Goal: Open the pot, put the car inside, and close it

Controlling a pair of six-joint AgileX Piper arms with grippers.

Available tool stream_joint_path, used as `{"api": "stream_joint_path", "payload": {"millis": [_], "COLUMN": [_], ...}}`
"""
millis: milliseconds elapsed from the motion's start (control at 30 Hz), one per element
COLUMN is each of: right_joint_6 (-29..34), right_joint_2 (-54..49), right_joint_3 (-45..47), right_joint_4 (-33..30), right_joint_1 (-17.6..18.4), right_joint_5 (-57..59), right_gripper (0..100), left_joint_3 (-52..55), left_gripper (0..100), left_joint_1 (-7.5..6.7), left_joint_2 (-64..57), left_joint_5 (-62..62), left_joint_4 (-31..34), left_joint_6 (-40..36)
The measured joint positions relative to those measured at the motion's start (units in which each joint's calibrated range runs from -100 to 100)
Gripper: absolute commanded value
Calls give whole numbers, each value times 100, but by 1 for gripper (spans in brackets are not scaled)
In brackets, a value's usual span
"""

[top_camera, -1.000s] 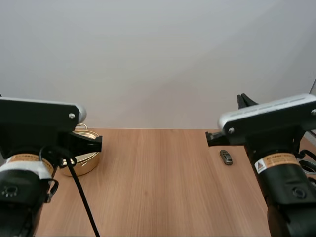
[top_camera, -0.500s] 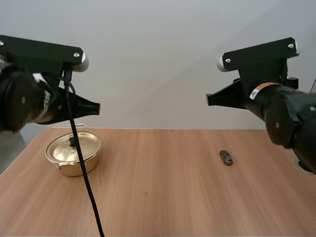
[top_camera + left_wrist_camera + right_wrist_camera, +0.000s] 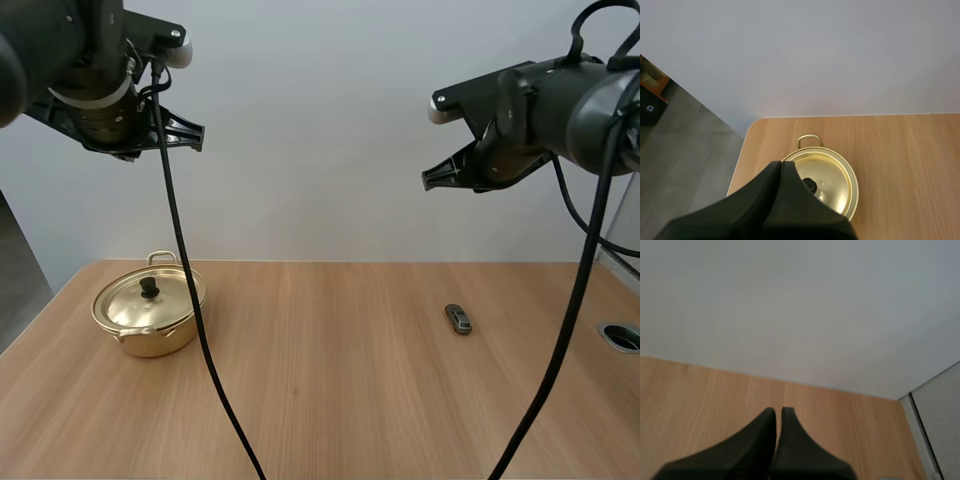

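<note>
High view: both arms are raised well above the desk. The left tool hangs over the far-left corner, above the gold pot. The pot's lid sits on, its black knob upright, so whatever is inside is hidden. The car lies alone toward the right edge, nearer the far edge, well apart from the pot. The right tool is high above it.

Left wrist view: the left tool's fingers lie together as one wedge, aimed past the knob. To lift the lid well, I judge it should spread them first, come straight down centred on the knob, and pinch low.

Right wrist view: the right tool's fingers are together too, over bare desk by the far edge.
</note>
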Motion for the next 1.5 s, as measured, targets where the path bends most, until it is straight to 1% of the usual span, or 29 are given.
{"api": "stream_joint_path", "payload": {"millis": [33,67,100,167,200,233,333,433,533,633,733,867,933,1067,1167,1267,1333,1500], "right_joint_6": [-12,-27,-26,-25,-25,-25,-25,-25,-25,-25,-25,-25,-25,-80,-105,-105,-105,-105], "right_joint_2": [60,91,90,78,78,90,79,79,79,79,91,91,91,91,91,91,91,91], "right_joint_3": [-39,-48,-26,138,173,186,186,186,186,218,353,562,700,764,764,764,764,764], "right_joint_4": [-15,-15,-15,-15,-15,6,80,80,80,115,291,525,582,582,568,568,568,568], "right_joint_1": [0,0,0,0,0,0,0,0,0,0,0,0,0,0,0,0,0,0], "right_joint_5": [262,533,757,1326,1564,1806,2564,2894,2875,2808,2534,2079,1885,1704,1681,1643,1643,1626], "right_gripper": [100,100,100,100,100,100,100,100,100,100,100,100,100,100,100,100,100,100], "left_joint_3": [-15,-15,-15,-15,-15,-15,-15,-15,-15,-15,-15,-15,-15,-15,-15,-15,-15,-15], "left_gripper": [13,22,34,65,85,100,100,100,100,100,100,100,100,100,100,100,100,100], "left_joint_1": [0,0,0,0,0,0,0,0,0,0,0,0,26,160,334,478,518,518], "left_joint_2": [102,171,229,346,425,528,881,1181,1379,1497,1504,1504,1535,1750,1944,2164,2302,2542], "left_joint_5": [100,223,342,615,818,952,1077,1077,1077,1077,1077,1028,1028,1012,942,873,739,605], "left_joint_4": [12,12,12,12,12,1,1,100,101,164,217,232,305,611,694,634,501,50], "left_joint_6": [0,0,29,187,258,357,667,846,793,521,288,251,148,-213,-435,-451,-457,-634]}}
